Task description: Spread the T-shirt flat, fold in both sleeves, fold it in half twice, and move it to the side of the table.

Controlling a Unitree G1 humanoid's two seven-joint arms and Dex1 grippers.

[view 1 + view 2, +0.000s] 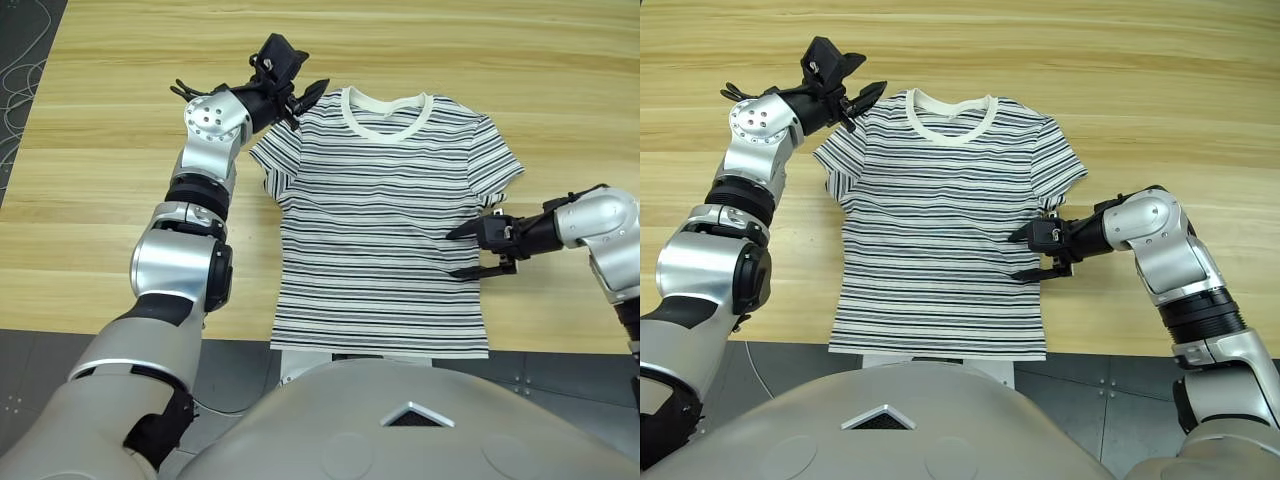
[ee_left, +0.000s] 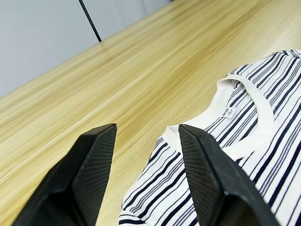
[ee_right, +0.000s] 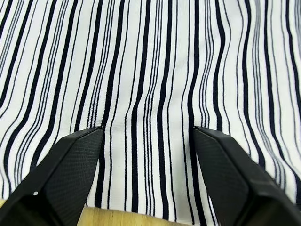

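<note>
"T-shirt (image 1: 380,230), the soft white one with thin dark stripes and short sleeves: where is it?"

"It lies spread out in the middle of the long pale wooden table (image 1: 100,150). The front faces up. The cream neck band (image 1: 386,118) points to the far side. The bottom hem reaches the near edge of the table."

"Are the sleeves out?"

"The right sleeve (image 1: 497,160) lies out flat. The left sleeve (image 1: 272,165) is a bit bunched up at its end."

"Where is the left gripper?"

"The black left gripper (image 1: 308,105) is at the far left corner of the shirt, by the left shoulder. Its two fingers are spread apart and hold nothing. In the left wrist view one finger is over the striped shoulder and the other is over bare wood. I cannot tell if they touch the cloth. A small white label (image 2: 229,112) shows inside the neck."

"And the right gripper?"

"The black right gripper (image 1: 458,254) is at the right side of the shirt, nearer than the right sleeve, about halfway down. Its fingers are wide apart too, with nothing pinched between them. Both fingertips are over the stripes, just inside the shirt's right edge."

"What is past the table?"

"A dark grey floor (image 1: 50,370), with thin cables (image 1: 18,75) lying on it at the far left."
</note>
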